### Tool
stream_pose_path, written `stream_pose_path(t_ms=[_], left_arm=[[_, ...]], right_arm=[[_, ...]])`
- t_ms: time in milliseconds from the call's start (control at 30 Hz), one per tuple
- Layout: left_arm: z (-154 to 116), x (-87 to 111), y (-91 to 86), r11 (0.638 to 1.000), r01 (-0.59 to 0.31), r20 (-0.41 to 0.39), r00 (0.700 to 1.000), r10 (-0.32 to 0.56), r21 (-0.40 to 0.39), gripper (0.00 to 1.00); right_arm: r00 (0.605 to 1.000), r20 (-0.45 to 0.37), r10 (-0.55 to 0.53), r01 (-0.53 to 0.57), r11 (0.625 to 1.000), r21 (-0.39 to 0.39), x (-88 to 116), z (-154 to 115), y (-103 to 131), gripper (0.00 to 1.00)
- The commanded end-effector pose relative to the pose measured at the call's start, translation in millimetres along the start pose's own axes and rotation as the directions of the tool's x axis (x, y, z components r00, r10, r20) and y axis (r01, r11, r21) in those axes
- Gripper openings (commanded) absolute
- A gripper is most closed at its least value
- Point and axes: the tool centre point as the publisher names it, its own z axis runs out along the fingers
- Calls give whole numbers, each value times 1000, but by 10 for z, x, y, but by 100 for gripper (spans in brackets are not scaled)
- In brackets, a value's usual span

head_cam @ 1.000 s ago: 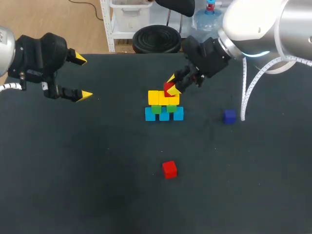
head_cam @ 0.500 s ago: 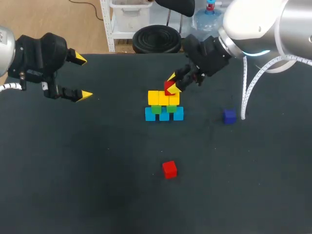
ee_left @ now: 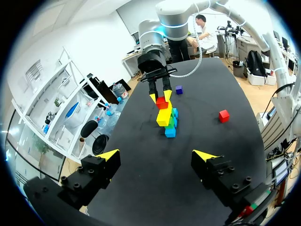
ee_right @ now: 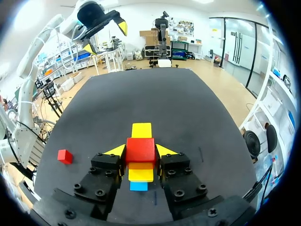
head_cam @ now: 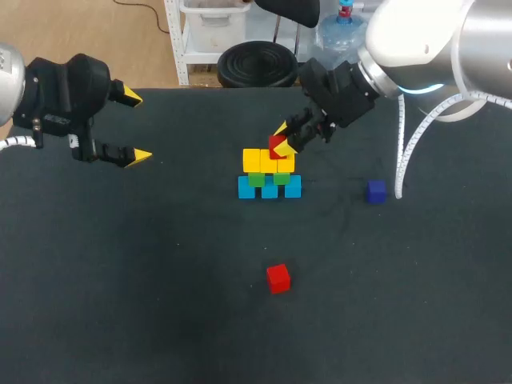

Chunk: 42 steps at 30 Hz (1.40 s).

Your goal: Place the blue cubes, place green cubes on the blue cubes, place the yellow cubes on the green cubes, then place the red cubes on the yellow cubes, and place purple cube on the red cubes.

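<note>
Right claw (head_cam: 282, 140) with red cube (head_cam: 276, 147), unmoved above yellow cubes (head_cam: 256, 161).

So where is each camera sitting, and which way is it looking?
Head view: above and behind the robot, looking down on the table; shows both arms, left gripper and right gripper.
Left wrist view: on the left arm's wrist, looking along its open fingers across the table at the stack and right gripper.
Right wrist view: on the right arm's wrist, looking down over the stack; its fingers are shut on a red cube.
All three share the stack and the loose red cube.
</note>
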Motion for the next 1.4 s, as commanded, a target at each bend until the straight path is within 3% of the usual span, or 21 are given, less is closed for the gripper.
stream_pose_path(t_ms=[33, 400, 733, 800, 900, 1000, 1033, 1200, 1400], left_arm=[[-7, 24, -4, 1000, -4, 10, 1000, 4, -1, 100], [-7, 24, -4, 1000, -4, 10, 1000, 4, -1, 100], [-7, 24, -4, 1000, -4, 10, 1000, 4, -1, 100], [-7, 24, -4, 1000, -4, 10, 1000, 4, -1, 100], [-7, 24, -4, 1000, -4, 10, 1000, 4, -1, 100], [-7, 24, -4, 1000, -4, 10, 1000, 4, -1, 100], [-7, 24, -4, 1000, -4, 10, 1000, 4, -1, 100], [-7, 24, -4, 1000, -4, 10, 1000, 4, -1, 100], [-7, 24, -4, 1000, -4, 10, 1000, 4, -1, 100]], right_arm=[[1000, 2, -1, 1, 1000, 2, 1, 0, 8, 31], [1000, 0, 1, -1, 1000, 2, 14, -1, 23, 38], [1000, 1, -2, 2, 1000, 4, 9, -7, 24, 51], [1000, 1, -2, 2, 1000, 5, 7, -9, 24, 56], [1000, 1, -2, 2, 1000, 8, -4, -34, 22, 76], [1000, 4, -3, 3, 1000, 14, -15, -86, 28, 87], [1000, 5, -6, 6, 1000, 19, -19, -116, 32, 100], [1000, 17, -25, 24, 998, 59, -17, -370, 49, 100], [998, 70, 2, -10, 994, 108, 190, -810, 41, 100]])
